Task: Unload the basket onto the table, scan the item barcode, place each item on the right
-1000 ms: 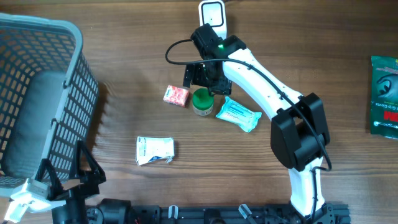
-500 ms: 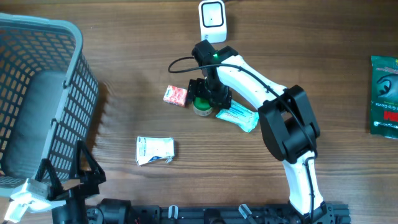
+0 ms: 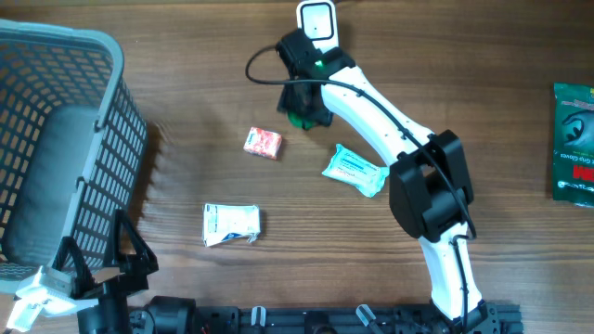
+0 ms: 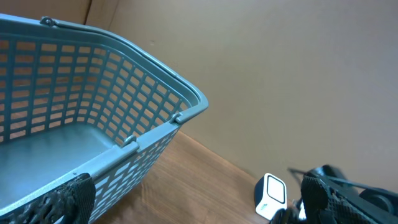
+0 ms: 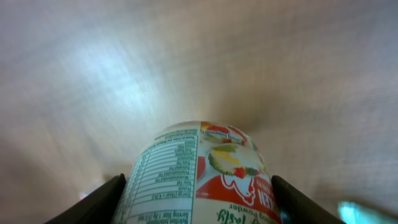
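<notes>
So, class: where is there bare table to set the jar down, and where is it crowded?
Widest: between the right arm and the green package. Also between the basket and the pink packet. Crowded: the middle, among pink packet, teal packet, white packet and scanner.

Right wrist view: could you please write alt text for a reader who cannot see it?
A small labelled jar fills the lower centre, held between two dark fingers. Its label shows nutrition text and a red picture; the wooden table behind is blurred.
</notes>
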